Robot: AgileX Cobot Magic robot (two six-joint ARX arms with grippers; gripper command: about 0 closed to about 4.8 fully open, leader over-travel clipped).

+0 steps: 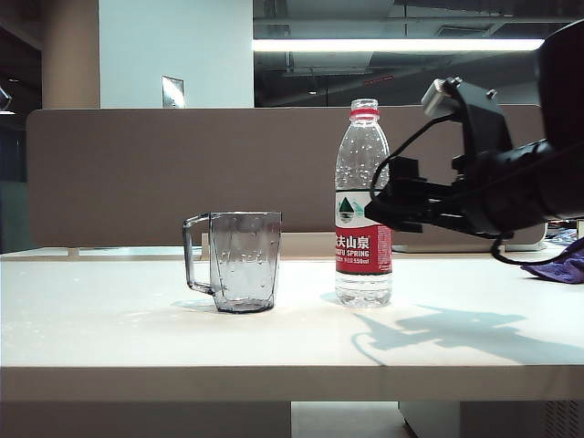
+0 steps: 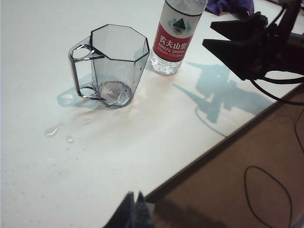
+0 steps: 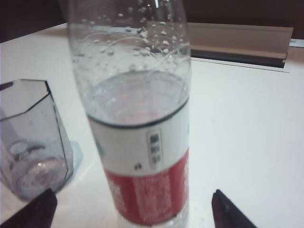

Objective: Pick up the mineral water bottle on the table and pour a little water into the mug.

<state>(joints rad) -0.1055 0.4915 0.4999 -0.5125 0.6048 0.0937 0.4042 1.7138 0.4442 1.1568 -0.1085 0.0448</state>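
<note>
Right claw wide, facing upright clear red-labelled mineral water bottle; grey faceted transparent mug beside on off-white worktop. Left claw barely visible, state unclear.

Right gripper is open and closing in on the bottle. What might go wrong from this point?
1. The mineral water bottle stands tall and narrow; the right gripper, jaws open at label height, may tip it.
2. The mug stands close beside the bottle and could be struck.
3. Droplets on the table suggest wet, slippery surfaces.
The left gripper hangs back over the table's edge.
</note>
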